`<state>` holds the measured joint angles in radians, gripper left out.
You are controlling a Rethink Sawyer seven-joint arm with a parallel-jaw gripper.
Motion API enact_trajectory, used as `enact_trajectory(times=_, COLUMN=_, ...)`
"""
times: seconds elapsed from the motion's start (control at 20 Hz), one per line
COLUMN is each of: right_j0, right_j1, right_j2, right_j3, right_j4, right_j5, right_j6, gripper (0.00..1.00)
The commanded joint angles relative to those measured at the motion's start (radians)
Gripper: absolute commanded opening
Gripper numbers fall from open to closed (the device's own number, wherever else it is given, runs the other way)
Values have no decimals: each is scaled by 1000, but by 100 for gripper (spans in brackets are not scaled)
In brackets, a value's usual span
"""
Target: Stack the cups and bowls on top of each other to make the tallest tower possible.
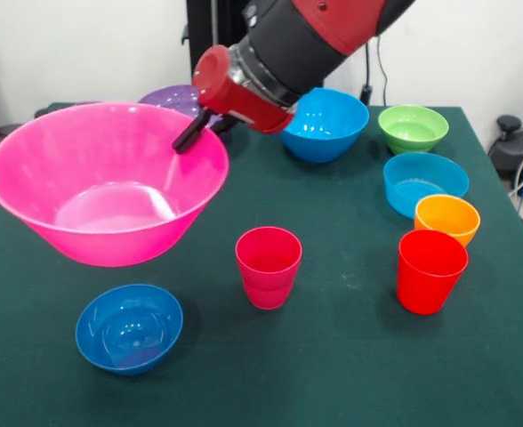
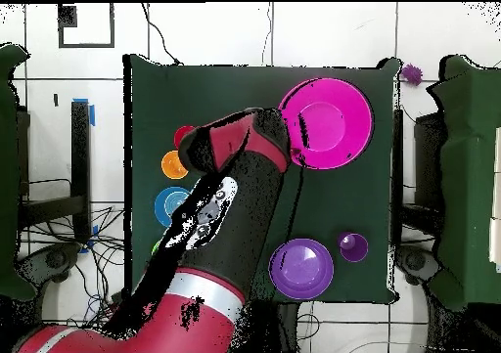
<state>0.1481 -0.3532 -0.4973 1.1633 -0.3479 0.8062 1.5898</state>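
Holding the huge pink bowl [image 1: 101, 182] by its rim, gripper [image 1: 199, 127] clenched, purple bowl [image 1: 174, 98] behind, magenta cup [image 1: 268, 265] nearby.

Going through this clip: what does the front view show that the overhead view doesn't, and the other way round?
Only the front view shows the magenta-pink cup, the small dark blue bowl and the large blue bowl; overhead, the arm and the huge pink bowl cover them. Only the overhead view shows the translucent purple cup beside the purple bowl. Both show the huge pink bowl with the end effector at its rim, the purple bowl and the orange cup.
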Motion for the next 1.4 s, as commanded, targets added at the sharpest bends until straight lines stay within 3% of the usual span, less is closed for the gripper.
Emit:
enact_trajectory(times=0.05, right_j0=-62, right_j1=32, right_j2=176, right_j3=-49, right_j4=-20, right_j5=-92, right_j6=-45, gripper=0)
enact_trajectory(times=0.4, right_j0=-86, right_j1=39, right_j2=216, right_j3=-60, right_j4=-33, right_j5=-111, right_j6=-57, gripper=0)
enact_trajectory(times=0.8, right_j0=-135, right_j1=19, right_j2=303, right_j3=-33, right_j4=32, right_j5=-63, right_j6=-43, gripper=0)
enact_trajectory(times=1.4, right_j0=-100, right_j1=0, right_j2=293, right_j3=-87, right_j4=-13, right_j5=58, right_j6=-86, gripper=0)
